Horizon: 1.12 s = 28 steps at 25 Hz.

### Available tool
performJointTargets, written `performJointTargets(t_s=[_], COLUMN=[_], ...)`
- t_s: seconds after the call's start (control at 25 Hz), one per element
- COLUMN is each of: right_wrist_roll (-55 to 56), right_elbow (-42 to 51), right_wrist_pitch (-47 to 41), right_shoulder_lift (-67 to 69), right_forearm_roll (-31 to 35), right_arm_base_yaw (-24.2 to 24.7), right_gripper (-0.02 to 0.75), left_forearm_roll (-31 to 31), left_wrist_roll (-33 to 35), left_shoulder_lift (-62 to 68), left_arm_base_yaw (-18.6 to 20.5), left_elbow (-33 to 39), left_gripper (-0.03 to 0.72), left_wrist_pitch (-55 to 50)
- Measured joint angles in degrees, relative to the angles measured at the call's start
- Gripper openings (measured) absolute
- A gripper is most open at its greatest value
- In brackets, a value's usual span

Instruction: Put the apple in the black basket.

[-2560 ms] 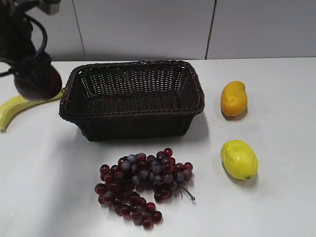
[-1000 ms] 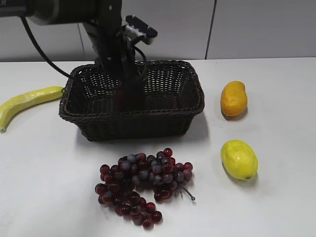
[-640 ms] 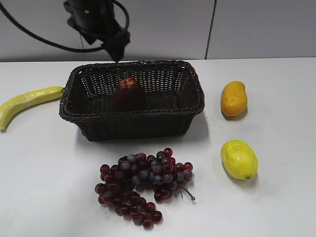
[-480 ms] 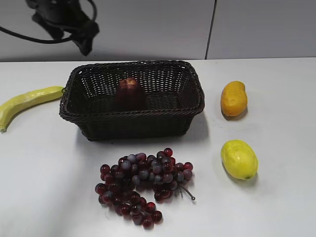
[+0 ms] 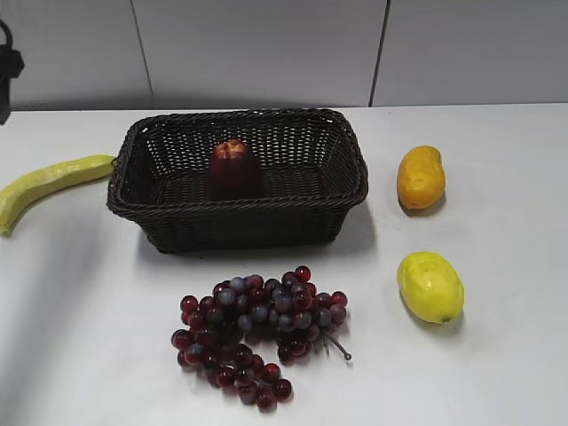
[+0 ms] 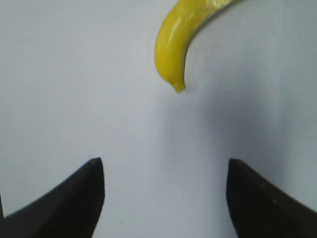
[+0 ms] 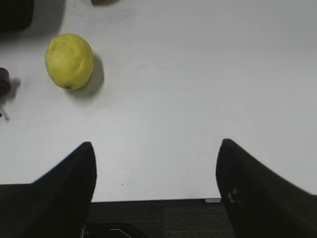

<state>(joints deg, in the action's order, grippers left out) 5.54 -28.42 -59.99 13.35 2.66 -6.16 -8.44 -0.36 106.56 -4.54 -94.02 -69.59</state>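
The dark red apple [image 5: 233, 167] stands upright inside the black basket [image 5: 348, 169], about at its middle. My left gripper [image 6: 164, 163] is open and empty above bare white table, with a banana tip ahead of it. In the exterior view only a dark bit of the left arm [image 5: 7, 67] shows at the far left edge. My right gripper [image 7: 156, 145] is open and empty over the table's near edge; it is out of the exterior view.
A yellow banana [image 5: 49, 182] [image 6: 178, 44] lies left of the basket. A bunch of red-purple grapes [image 5: 253, 330] lies in front of it. An orange mango [image 5: 419, 177] and a yellow lemon [image 5: 430, 286] [image 7: 69, 60] lie to the right.
My left gripper carried the apple from the left into the basket, let it go there, rose, and withdrew to the left, almost out of the exterior view. The apple stays in the basket.
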Motion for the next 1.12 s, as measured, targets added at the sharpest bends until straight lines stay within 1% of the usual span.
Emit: performJointTargets(t_s=[0.2, 0.36, 0.48, 0.92, 1.12], right_wrist_roll=[0.00, 0.00, 0.00, 0.00, 0.00], right_elbow=[0.00, 0.00, 0.00, 0.00, 0.00], right_wrist_pitch=[0.00, 0.00, -0.04, 0.01, 0.01], right_shoulder_lift=[0.00, 0.00, 0.00, 0.00, 0.00], right_forearm_roll=[0.00, 0.00, 0.00, 0.00, 0.00], right_arm_base_yaw=[0.00, 0.00, 0.00, 0.00, 0.00], right_gripper=[0.571, 0.571, 0.571, 0.571, 0.571], left_forearm_roll=[0.76, 1.06, 1.26, 1.73, 5.60], left_wrist_roll=[-0.47, -0.64, -0.64, -0.64, -0.58], left_shoulder_lift=[-9.40, -16.85, -22.71, -45.86, -58.52], left_arm_base_yaw=[2.07, 2.28, 2.28, 2.28, 2.28], left_elbow=[13.42, 23.90, 30.39, 49.79, 58.19], left_gripper=[0.567, 0.567, 0.567, 0.567, 0.567], left_wrist_pitch=[-0.11, 0.79, 2.04, 5.17, 6.87])
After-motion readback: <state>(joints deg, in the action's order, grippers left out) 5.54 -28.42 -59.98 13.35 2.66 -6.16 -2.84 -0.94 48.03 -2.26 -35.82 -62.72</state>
